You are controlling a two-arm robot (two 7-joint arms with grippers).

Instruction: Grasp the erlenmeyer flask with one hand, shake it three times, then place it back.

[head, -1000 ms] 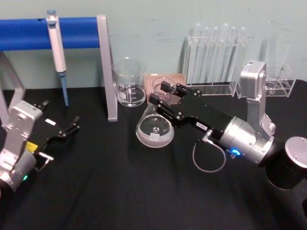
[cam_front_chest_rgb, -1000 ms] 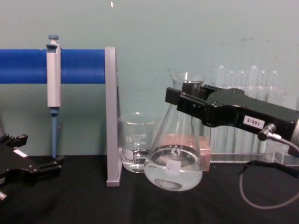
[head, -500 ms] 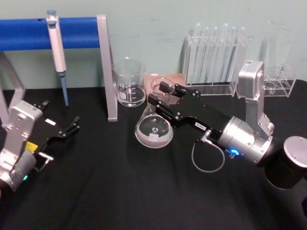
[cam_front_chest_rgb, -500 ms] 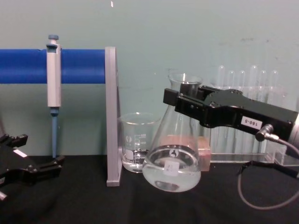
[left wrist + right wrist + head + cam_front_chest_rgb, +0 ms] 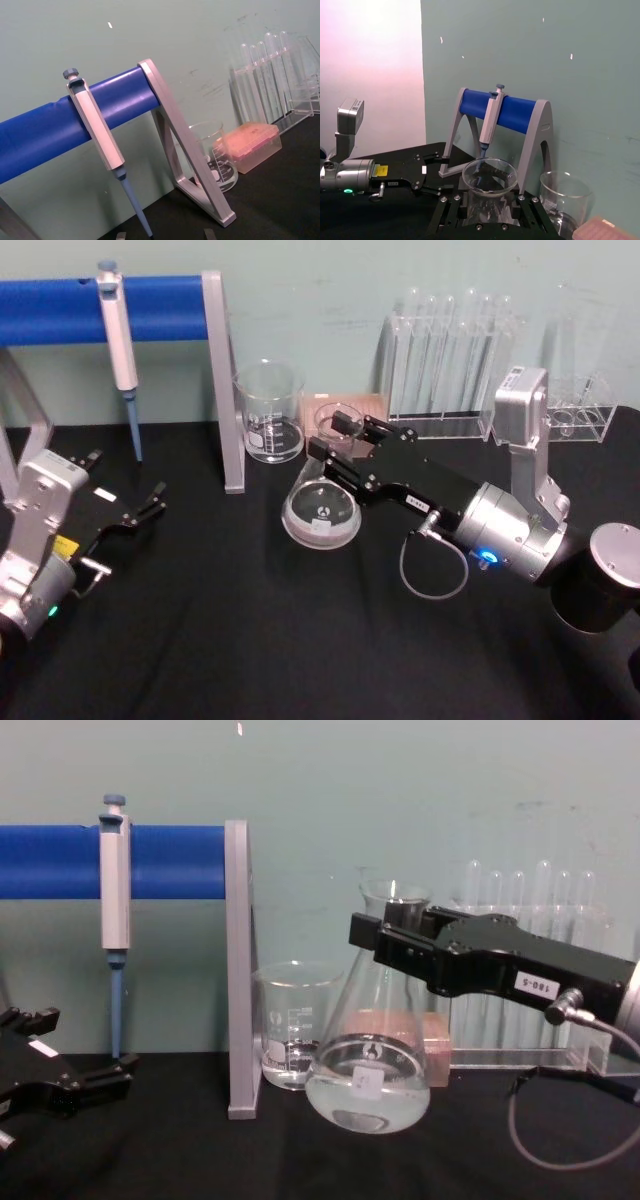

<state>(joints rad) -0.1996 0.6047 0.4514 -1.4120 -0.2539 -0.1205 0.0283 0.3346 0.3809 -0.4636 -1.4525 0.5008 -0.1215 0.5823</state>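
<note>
Behind the erlenmeyer flask (image 5: 322,512) in the right gripper (image 5: 332,435): beaker (image 5: 270,412), pink box (image 5: 372,403).

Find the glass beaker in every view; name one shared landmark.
Head view: beaker just right of the stand leg.
Left wrist view: beaker behind that leg, beside the pink box.
Right wrist view: beaker beside the flask.
Chest view: beaker between leg and flask.
Shared landmark: blue bar with pipette.
</note>
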